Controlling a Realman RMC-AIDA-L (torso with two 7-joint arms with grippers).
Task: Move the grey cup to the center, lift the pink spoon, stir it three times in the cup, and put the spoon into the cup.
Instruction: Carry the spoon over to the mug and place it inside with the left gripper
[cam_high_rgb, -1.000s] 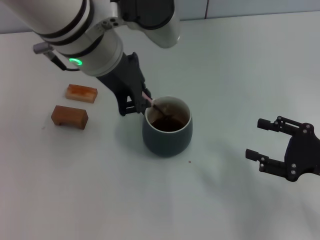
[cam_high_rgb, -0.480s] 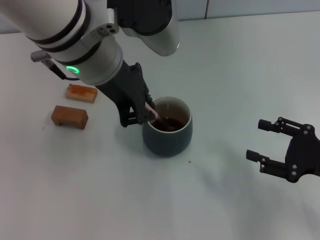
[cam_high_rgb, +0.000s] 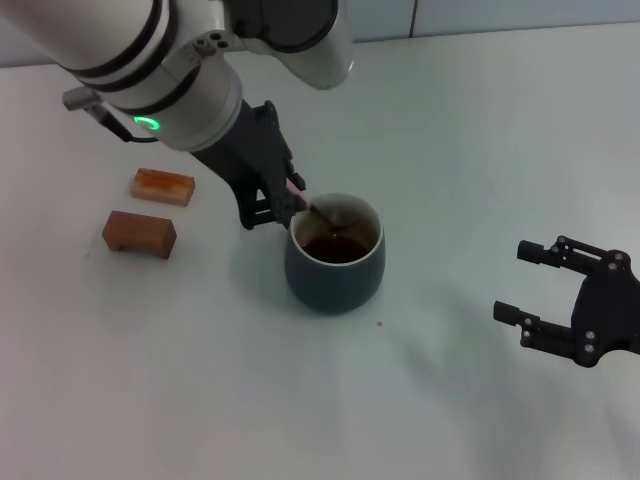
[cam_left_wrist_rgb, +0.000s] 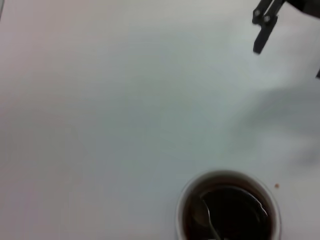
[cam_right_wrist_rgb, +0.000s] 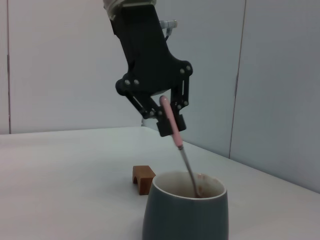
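Gripping the pink spoon (cam_right_wrist_rgb: 171, 122) by its handle, the left gripper (cam_high_rgb: 277, 207) dips its bowl into the grey cup (cam_high_rgb: 334, 254) at table centre. Too wide a stir could tip the cup or slop the dark liquid. Right gripper (cam_high_rgb: 565, 300) sits open, well apart.

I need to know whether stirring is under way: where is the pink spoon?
The left tool holds the pink spoon tilted, its bowl dipped inside the grey cup near mid-table in the head view.

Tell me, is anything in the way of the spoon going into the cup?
No. The left gripper holds the pink spoon above the grey cup, its bowl end already inside. The two brown blocks sit off to the side.
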